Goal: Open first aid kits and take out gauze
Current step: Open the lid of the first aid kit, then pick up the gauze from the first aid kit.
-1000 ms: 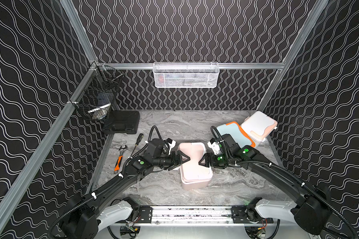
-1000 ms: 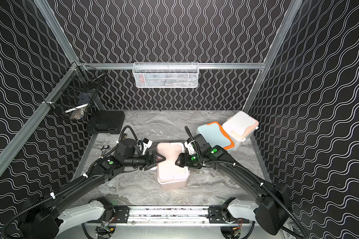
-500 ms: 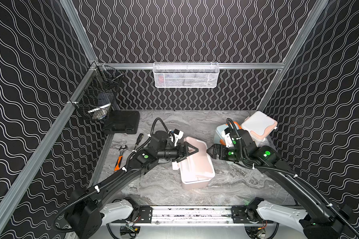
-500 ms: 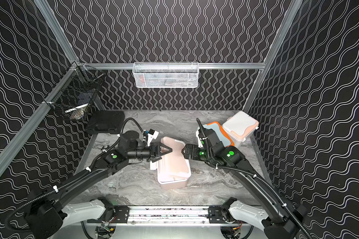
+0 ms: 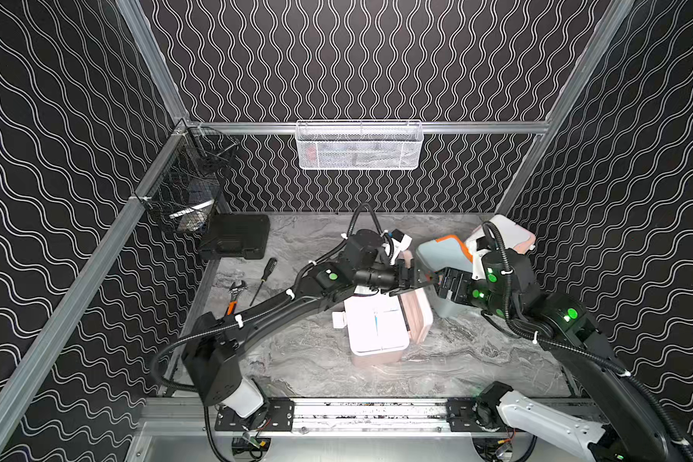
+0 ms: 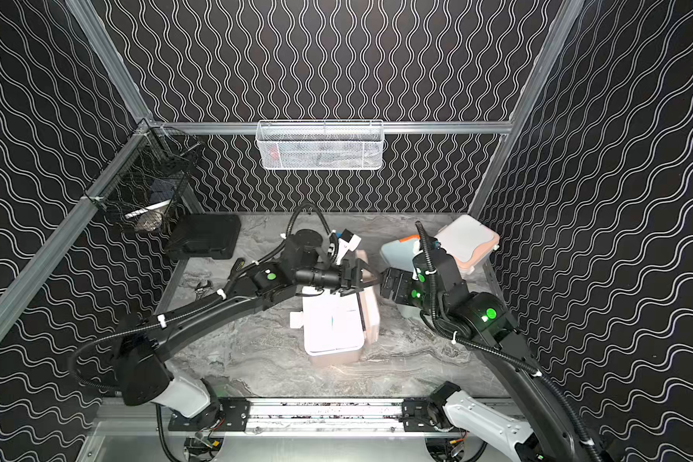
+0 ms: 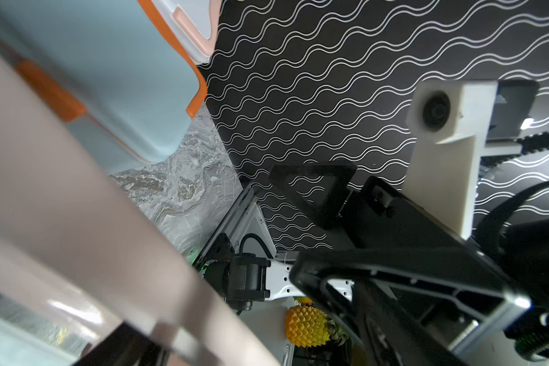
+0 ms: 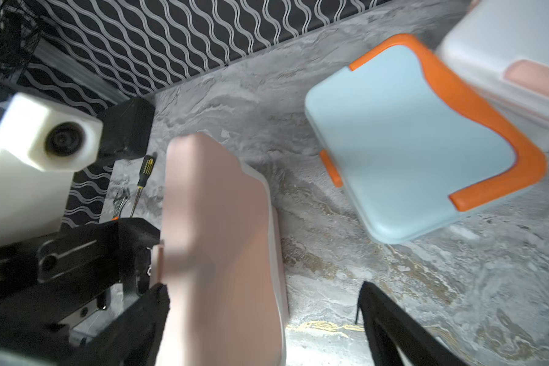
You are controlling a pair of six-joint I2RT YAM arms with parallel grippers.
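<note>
You see smooth, matt plastic on the pink kit and the blue-grey kit. The tabletop looks like marbled stone.

Black wavy-lined walls, grey marbled tabletop, aluminium frame rails, white mesh basket

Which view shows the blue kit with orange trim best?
The right wrist view: the blue kit shows its whole lid, slightly blurred. In both top views the right arm covers much of the kit. The left wrist view crops it at close range.
</note>
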